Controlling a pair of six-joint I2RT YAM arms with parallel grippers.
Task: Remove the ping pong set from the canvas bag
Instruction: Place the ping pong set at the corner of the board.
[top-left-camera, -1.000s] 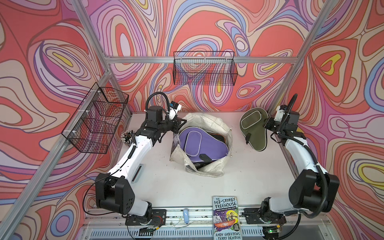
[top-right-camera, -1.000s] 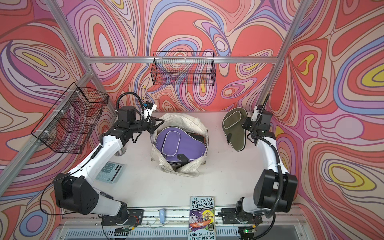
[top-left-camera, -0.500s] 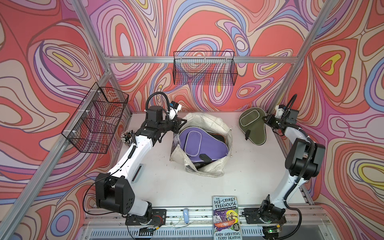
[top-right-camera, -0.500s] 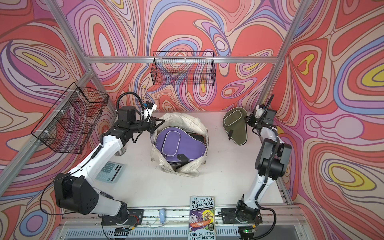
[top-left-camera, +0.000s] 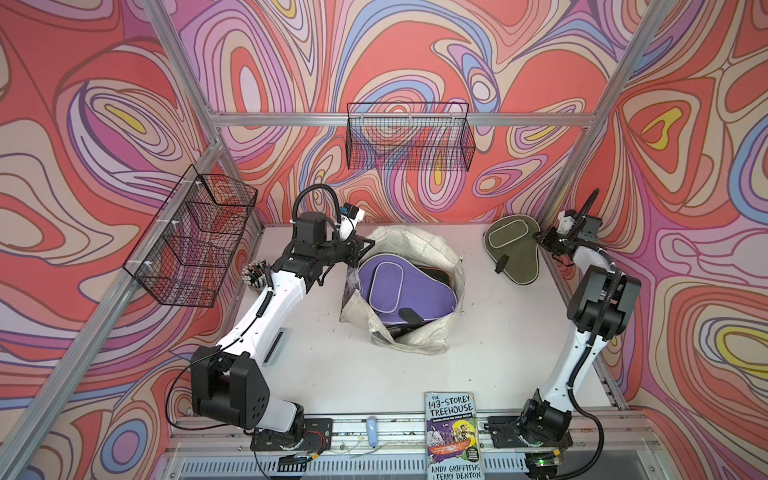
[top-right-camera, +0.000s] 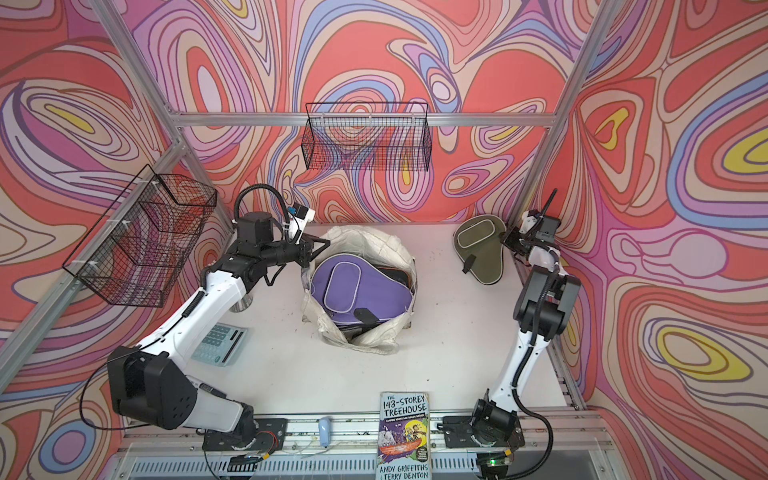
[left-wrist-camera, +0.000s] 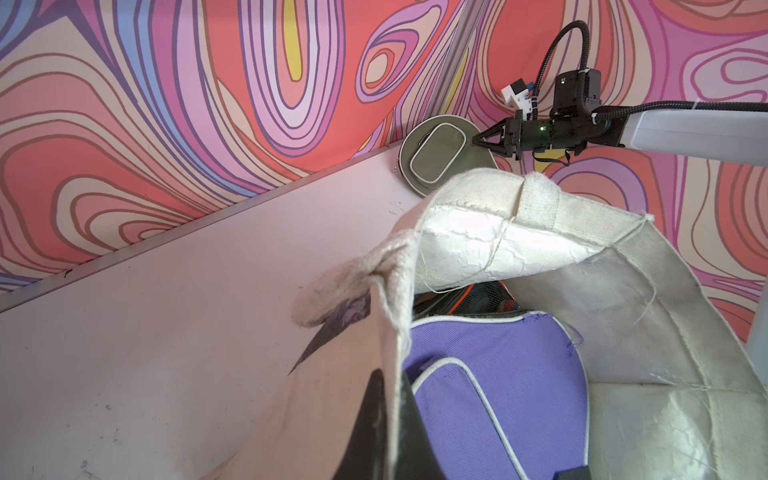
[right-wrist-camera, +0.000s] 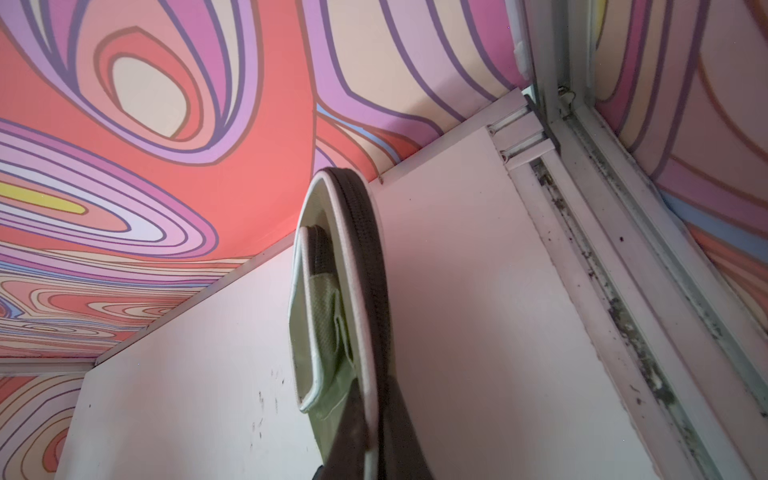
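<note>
The right gripper is clamped on the rim of the olive green paddle case. It holds the case outside the bag, near the table's far right corner and close to the wall. From the wrist the case shows edge-on between the jaws, tipped up on its side. Whether its lower edge touches the table I cannot tell.

To finish this step well, I'd lower the case until it lies flat, clear of the wall, and only then let go, so it neither topples nor slides.

Across the table, the left gripper is pinched shut on the rim of the canvas bag, propping its mouth open. That hold is worth having. The purple paddle case lies on top inside the bag, dark cases beneath it, and looks likely to be next out.
</note>
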